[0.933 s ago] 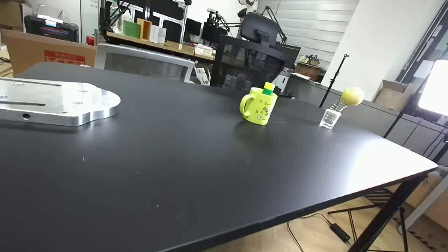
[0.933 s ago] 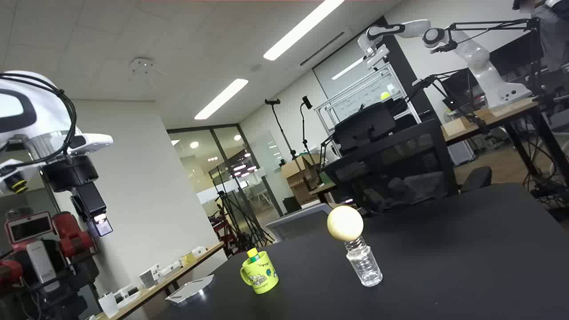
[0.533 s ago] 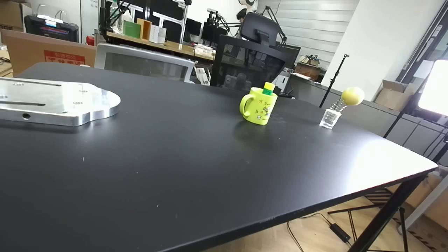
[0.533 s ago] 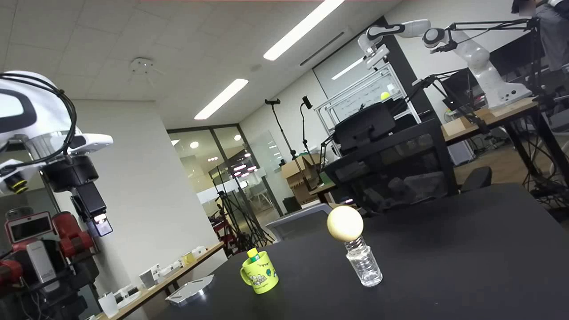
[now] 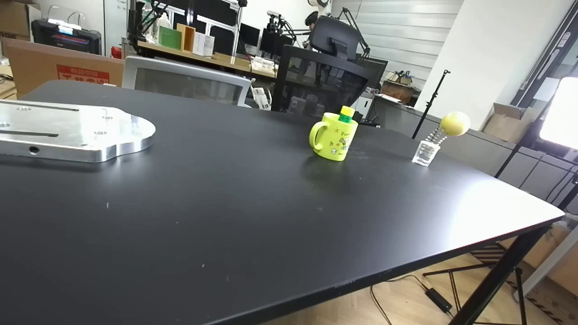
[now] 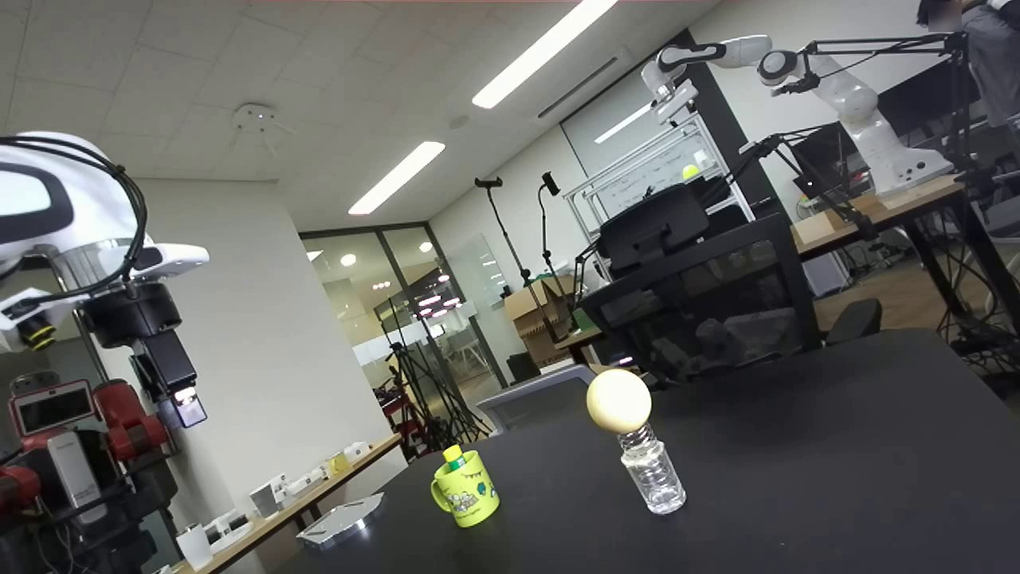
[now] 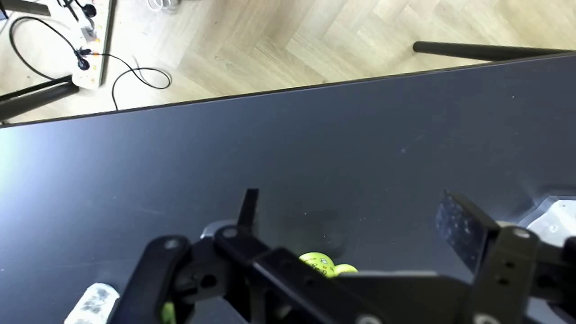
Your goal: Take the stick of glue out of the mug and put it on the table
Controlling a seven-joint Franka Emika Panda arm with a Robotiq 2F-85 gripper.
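Observation:
The stick of glue [image 5: 346,113] stands tilted in the mug, its yellow cap and green neck above the rim; it also shows in an exterior view [image 6: 454,456]. Its lower part is hidden inside. The bright yellow-green mug [image 5: 333,140] is upright on the black table [image 5: 226,216]; it also shows in an exterior view [image 6: 468,493]. In the wrist view the mug [image 7: 317,261] is partly hidden behind the gripper, and the glue stick is hidden. My gripper [image 7: 351,202] is open and empty, high above the table; it also shows in an exterior view [image 6: 187,406], up and left of the mug.
A clear glass [image 5: 426,152] with a spring and yellow ball [image 5: 455,124] stands on the mug's other side from a flat metal plate [image 5: 67,126]. The plate also shows in the wrist view [image 7: 555,220]. Chairs [image 6: 701,295] stand beyond the table's edge.
In an exterior view my arm and gripper have shifted slightly right and down in the last half second. The mug and glue stick have not moved.

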